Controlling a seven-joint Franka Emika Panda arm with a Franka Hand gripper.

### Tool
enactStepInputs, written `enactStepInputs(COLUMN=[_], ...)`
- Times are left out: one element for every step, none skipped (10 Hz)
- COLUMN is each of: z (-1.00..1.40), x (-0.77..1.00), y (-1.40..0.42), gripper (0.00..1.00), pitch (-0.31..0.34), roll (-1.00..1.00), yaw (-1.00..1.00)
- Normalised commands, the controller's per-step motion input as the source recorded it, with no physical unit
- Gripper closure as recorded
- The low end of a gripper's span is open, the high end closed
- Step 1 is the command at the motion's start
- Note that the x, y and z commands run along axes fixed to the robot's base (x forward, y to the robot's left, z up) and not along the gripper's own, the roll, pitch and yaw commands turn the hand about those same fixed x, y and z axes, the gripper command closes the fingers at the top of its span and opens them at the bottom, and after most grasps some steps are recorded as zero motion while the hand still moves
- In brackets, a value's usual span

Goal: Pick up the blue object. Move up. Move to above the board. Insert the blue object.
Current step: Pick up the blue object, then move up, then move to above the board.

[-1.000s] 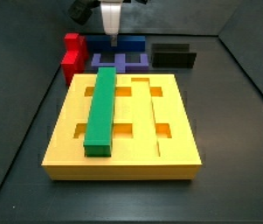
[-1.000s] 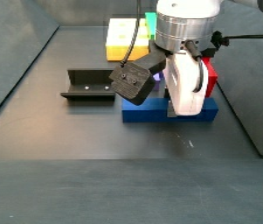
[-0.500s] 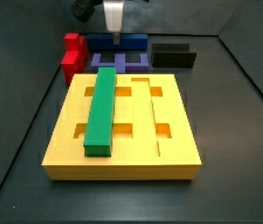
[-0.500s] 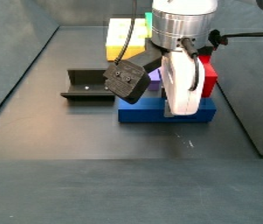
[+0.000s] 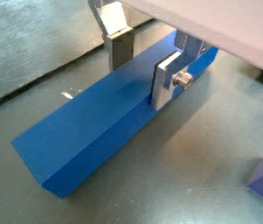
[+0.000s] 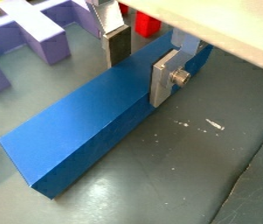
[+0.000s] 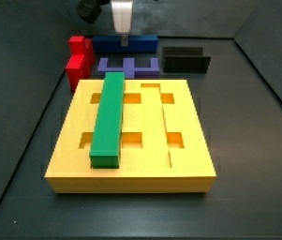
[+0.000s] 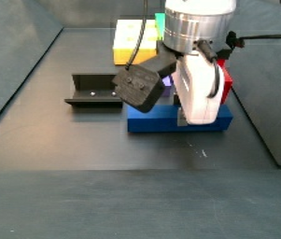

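Gripper [image 6: 140,63] straddling the blue object [image 6: 93,122], silver plates against both long faces. Purple block [image 6: 23,35] near beyond the bar; bare floor opposite.

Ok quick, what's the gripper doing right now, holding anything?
Gripper: jaws shut on the blue bar, which lies on the floor behind the board.

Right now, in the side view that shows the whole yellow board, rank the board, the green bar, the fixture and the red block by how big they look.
1. The board, largest.
2. The green bar, lying on it.
3. The fixture and the red block: look similar, both far back, so unranked.
The pincer hangs behind the board over the blue object.
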Motion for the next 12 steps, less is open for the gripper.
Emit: enactStepInputs(z=[0.00, 0.00, 0.00, 0.00, 0.83, 0.79, 0.49, 0.21, 1.40, 1.40, 1.40, 1.40], x=[0.00, 0.00, 0.00, 0.00, 0.00, -0.06, -0.08, -0.03, 0.00, 0.00, -0.03, 0.00], y=[0.00, 0.00, 0.00, 0.00, 0.00, 0.00, 0.00, -0.01, 0.00, 0.00, 0.00, 0.00], gripper=[1.00, 1.00, 1.00, 1.00, 1.00, 1.00, 1.00, 1.00, 1.00, 1.00, 1.00, 1.00], pitch=[0.000, 0.000, 0.000, 0.000, 0.000, 0.026, 0.020, -0.002, 0.000, 0.023, 0.056, 0.035], roll=[0.00, 0.00, 0.00, 0.00, 0.00, 0.00, 0.03, 0.05, 0.00, -0.01, 0.02, 0.03], yaw=[0.00, 0.00, 0.00, 0.00, 0.00, 0.01, 0.00, 0.01, 0.00, -0.01, 0.00, 0.00])
